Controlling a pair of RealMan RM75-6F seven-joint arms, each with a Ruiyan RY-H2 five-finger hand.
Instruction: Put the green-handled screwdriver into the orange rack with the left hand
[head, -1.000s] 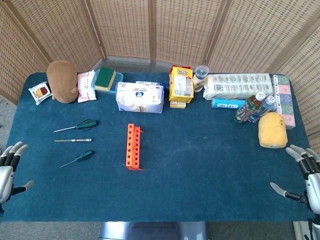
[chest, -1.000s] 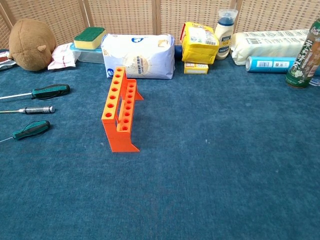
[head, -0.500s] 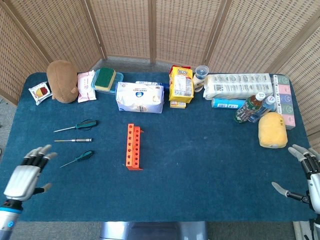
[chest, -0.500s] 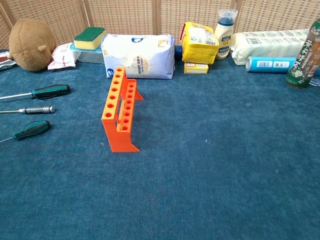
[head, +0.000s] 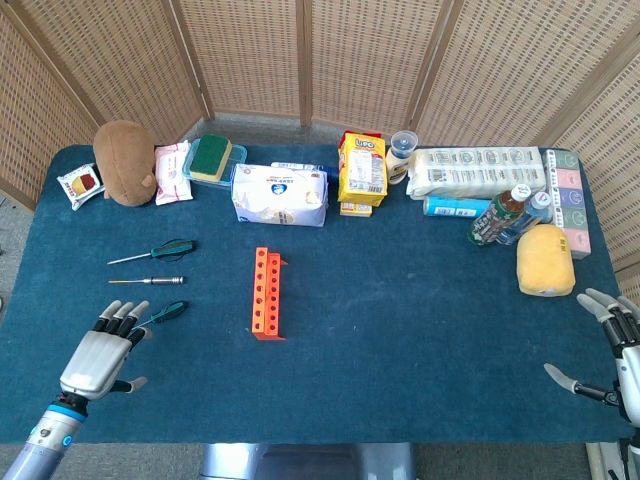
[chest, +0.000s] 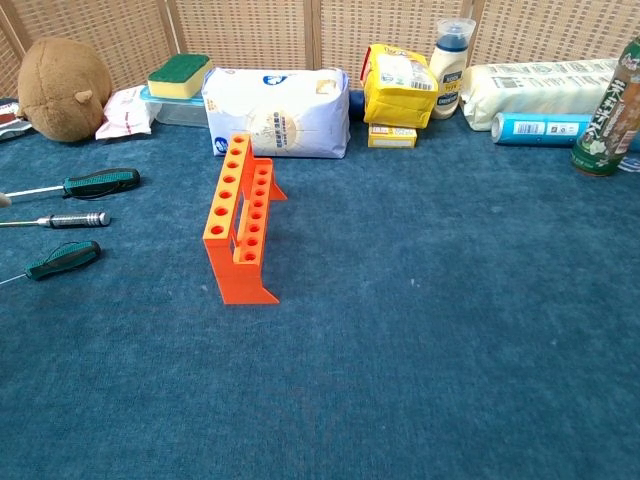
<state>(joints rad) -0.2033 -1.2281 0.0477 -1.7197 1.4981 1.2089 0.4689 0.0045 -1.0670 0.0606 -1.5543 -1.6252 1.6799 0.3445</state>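
Green-handled screwdriver (head: 164, 314) lying flat at left of frame, unheld, well left of orange rack (head: 266, 293). Left hand (head: 98, 354) empty, fingers spread, fingertips near its shaft. Right hand (head: 615, 347) empty, spread, lower right.

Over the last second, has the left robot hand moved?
Yes. The left robot hand moved in from the table edge toward the nearest screwdriver.

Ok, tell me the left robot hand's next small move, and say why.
Probably reach forward and lower onto the nearest green-handled screwdriver. The left robot hand is open and holds nothing, its fingertips just short of that screwdriver, and the orange rack holds no tools.
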